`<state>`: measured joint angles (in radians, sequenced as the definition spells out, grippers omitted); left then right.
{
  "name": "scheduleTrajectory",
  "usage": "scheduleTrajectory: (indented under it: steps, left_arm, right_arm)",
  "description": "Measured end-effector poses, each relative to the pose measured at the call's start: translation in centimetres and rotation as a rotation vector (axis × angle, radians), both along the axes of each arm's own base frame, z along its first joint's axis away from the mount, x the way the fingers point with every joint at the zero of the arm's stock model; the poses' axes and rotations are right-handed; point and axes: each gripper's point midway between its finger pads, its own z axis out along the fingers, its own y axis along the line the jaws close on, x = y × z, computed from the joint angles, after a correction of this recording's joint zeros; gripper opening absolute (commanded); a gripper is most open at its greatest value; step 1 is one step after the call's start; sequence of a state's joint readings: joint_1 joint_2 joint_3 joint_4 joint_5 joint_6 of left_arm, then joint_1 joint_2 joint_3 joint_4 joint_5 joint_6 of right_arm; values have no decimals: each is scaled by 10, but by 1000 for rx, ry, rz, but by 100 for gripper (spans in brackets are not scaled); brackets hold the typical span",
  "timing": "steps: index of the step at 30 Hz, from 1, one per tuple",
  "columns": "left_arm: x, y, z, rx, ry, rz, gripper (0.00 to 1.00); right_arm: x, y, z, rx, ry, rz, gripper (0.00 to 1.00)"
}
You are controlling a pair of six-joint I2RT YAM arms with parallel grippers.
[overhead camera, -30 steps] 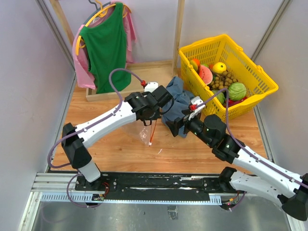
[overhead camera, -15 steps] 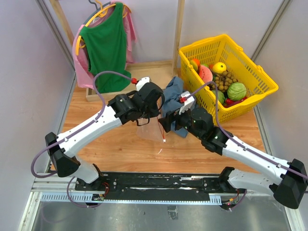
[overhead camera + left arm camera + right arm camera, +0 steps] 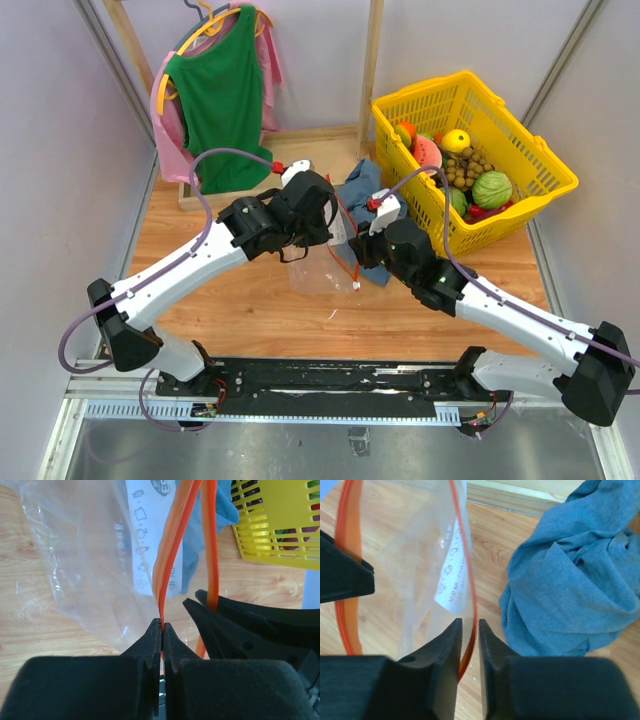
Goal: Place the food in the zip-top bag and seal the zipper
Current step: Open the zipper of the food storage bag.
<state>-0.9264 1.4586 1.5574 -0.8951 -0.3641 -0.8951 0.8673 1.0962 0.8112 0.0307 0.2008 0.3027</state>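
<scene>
Seen from the top, the left gripper [image 3: 328,222] and the right gripper [image 3: 362,254] meet near the middle of the wooden table [image 3: 230,310], with the zip-top bag [image 3: 318,275] between them. Only this view clearly shows the food [image 3: 492,188], which lies in the yellow basket [image 3: 548,172] at the far right corner, well apart from the bag. The left wrist view shows what the top view cannot: the left gripper is clamped tight on one side of the zipper [image 3: 172,550], a thin, flat orange strip. The right wrist view shows the right gripper closing on the other side of the strip, so the bag's mouth makes a long open loop. The bag is clear, thin and crinkly, with a white label [image 3: 147,530] covered in tiny drawings. A soft blue-grey cloth [image 3: 570,575] lies bunched in folds just beside the bag. The basket is hard plastic full of little square holes
</scene>
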Motion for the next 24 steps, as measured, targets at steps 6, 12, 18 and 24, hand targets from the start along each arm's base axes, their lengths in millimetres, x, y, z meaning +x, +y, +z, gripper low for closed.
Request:
scheduleTrajectory:
  steps: [6, 12, 18, 24]
  left_arm:
    - [-5, 9, 8, 11, -18, -19, 0]
    - [-13, 26, 10, 44, -48, -37, 0]
    - [-13, 44, 18, 107, -94, -38, 2]
    - [-13, 43, 21, 103, -110, -53, 20]
  right_arm:
    - [-1, -4, 12, -30, -9, 7, 1]
    - [-6, -9, 35, -21, -14, 7, 1]
    - [-12, -14, 22, -57, 57, -6, 1]
    - [-17, -3, 8, -42, 130, 25, 1]
